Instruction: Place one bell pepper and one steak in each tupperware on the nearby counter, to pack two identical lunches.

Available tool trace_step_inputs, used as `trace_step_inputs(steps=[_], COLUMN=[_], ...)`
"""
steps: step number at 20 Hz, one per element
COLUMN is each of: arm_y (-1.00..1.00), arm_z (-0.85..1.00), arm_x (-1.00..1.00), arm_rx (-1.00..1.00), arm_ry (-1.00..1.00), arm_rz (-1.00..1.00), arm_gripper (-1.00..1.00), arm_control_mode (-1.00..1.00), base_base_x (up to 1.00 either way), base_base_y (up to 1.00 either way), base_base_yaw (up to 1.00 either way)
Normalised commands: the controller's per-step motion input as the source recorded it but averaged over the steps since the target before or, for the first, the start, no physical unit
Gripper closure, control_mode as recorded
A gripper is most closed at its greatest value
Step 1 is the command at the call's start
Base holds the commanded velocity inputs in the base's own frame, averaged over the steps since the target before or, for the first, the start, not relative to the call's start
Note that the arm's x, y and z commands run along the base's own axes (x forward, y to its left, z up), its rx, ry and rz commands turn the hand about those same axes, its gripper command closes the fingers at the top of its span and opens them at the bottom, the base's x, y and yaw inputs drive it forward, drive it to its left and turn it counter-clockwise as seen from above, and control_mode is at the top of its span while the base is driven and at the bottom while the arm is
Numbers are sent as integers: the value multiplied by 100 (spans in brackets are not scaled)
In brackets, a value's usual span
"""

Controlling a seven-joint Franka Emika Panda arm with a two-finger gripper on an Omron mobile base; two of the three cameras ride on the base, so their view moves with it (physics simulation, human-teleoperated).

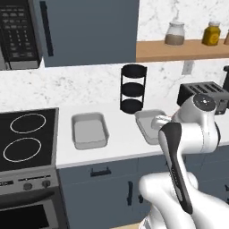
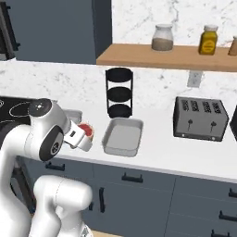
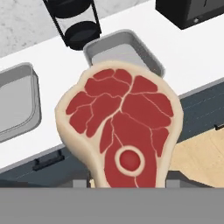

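A raw steak (image 3: 120, 131), red with a pale fat rim, hangs above the counter's front edge with my gripper (image 3: 127, 181) shut on its lower end. From the right base camera the steak (image 2: 84, 131) shows as a red patch at the gripper (image 2: 82, 135). Two grey tupperware trays stand on the white counter (image 1: 116, 150): the left tupperware (image 1: 89, 117) and the right tupperware (image 1: 145, 117). Both lie beyond the steak, the right tupperware (image 3: 122, 52) straight ahead and the left tupperware (image 3: 13, 100) off to the side. Both look empty where visible. The bell pepper is out of view.
A black three-tier rack (image 1: 133, 88) stands behind the trays, and a black toaster (image 2: 200, 118) sits to the right. The stove (image 1: 27, 138) borders the counter on the left, under a microwave (image 1: 18, 31). A wooden shelf (image 2: 166, 56) with jars hangs above.
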Motion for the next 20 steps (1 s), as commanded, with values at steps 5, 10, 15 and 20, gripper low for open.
trace_step_inputs(steps=[5, 10, 15, 20], arm_y=[0, 0, 0, 3], arm_z=[0, 0, 0, -23], arm_x=[0, 0, 0, 29], arm_rx=[0, 0, 0, 0], arm_ry=[0, 0, 0, -3], arm_rz=[0, 0, 0, 7], arm_gripper=[100, 100, 100, 100], arm_control_mode=[100, 100, 100, -100], base_base_x=[42, 42, 43, 7], base_base_y=[94, 55, 1, 0], base_base_yaw=[0, 0, 1, 0])
